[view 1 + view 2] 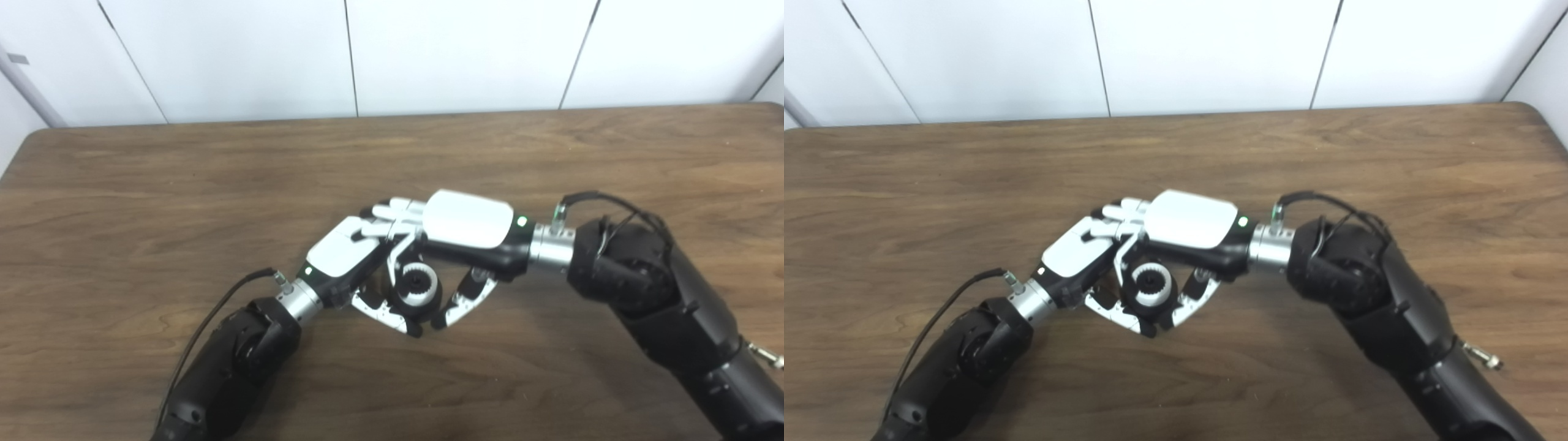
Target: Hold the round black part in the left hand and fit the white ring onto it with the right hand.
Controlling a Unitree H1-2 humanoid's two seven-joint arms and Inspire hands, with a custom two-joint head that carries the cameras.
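Observation:
The round black part [409, 306] is low over the table's middle, between both hands. The toothed white ring [419, 286] sits on top of it, with a dark hub showing in the ring's hole; it also shows in the right eye view [1150, 288]. My left hand [343, 252] comes from the lower left and is shut on the black part, with its thumb curled under it. My right hand [468, 220] comes from the right, its fingers lying over the left hand's fingers. One finger reaches down to the ring, and the thumb presses near the part's lower right side.
The brown wooden table [184, 184] fills the view, with white wall panels behind its far edge. A black cable runs from each wrist. The table's right corner shows in the right eye view [1534, 113].

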